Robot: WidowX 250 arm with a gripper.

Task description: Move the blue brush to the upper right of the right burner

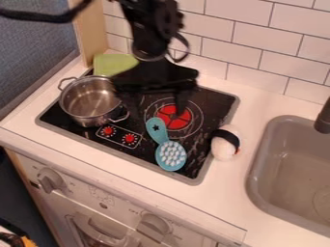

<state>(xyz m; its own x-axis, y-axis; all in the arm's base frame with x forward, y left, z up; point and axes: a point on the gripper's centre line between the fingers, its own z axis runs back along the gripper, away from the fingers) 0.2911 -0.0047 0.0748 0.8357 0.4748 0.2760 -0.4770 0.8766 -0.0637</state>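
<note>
My gripper [157, 108] hangs over the black stove top, its two fingers apart, one beside the pot and the other over the right burner [175, 118]. Just below it in the view lies the blue brush [171, 154], bristles facing up. The brush's handle, marked with a dark star, points toward the gripper and lies at the lower left of the red burner centre. The bristled head rests near the stove's front edge. Nothing is held between the fingers.
A metal pot [91, 102] stands on the stove's left side, with a green item [113, 64] behind it. A white and black egg-shaped toy [225, 144] sits at the stove's right edge. Farther right is the grey sink [256, 164]; a tiled wall [248, 42] rises behind.
</note>
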